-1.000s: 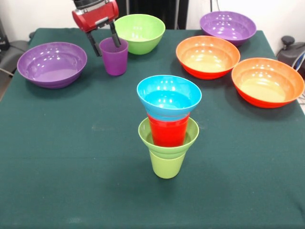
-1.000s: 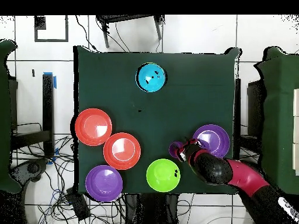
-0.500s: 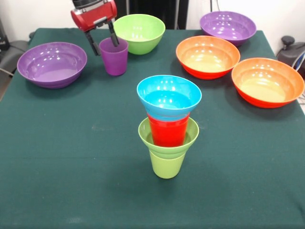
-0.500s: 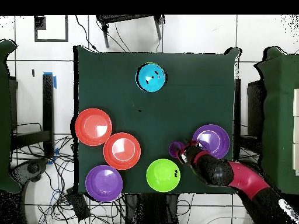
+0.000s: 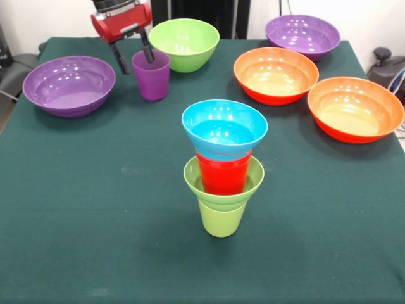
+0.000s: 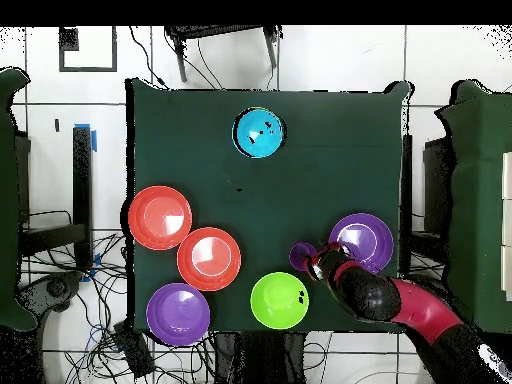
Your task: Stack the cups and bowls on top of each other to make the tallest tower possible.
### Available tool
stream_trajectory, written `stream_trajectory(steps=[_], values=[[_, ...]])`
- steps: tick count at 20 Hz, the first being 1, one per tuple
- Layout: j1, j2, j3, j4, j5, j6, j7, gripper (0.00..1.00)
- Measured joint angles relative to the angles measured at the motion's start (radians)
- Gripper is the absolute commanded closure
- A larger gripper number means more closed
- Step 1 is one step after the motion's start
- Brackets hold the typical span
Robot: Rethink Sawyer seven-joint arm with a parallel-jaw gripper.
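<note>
The tower (image 5: 223,168) stands mid-table: lime-green cup, small lime-green bowl, red cup, small blue bowl (image 5: 224,128) on top; from overhead only the blue bowl (image 6: 259,133) shows. The purple cup (image 5: 151,75) stands upright on the table at the far left, between a wide purple bowl (image 5: 69,85) and the medium lime-green bowl (image 5: 185,43). My gripper (image 5: 133,56) is open just above the cup's rim: one finger over its mouth, the other outside its left wall, not touching it. Overhead, the gripper (image 6: 314,263) sits beside the cup (image 6: 299,255).
Two wide orange bowls (image 5: 276,75) (image 5: 355,107) and a second wide purple bowl (image 5: 302,36) stand at the far right. The green table cloth (image 5: 95,209) spreads in front of the tower. My arm (image 6: 420,310) reaches in over the table's edge.
My gripper has hardly moved and is still at the purple cup's rim. The cup and the tower have not moved.
</note>
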Motion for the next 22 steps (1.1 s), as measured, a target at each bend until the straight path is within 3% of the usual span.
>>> stream_trajectory(steps=[12,22], values=[[0.003,0.005,-0.004,-0.009,0.000,-0.009,0.000,0.00],[0.017,0.029,-0.022,-0.040,-0.042,-0.037,0.000,0.00]])
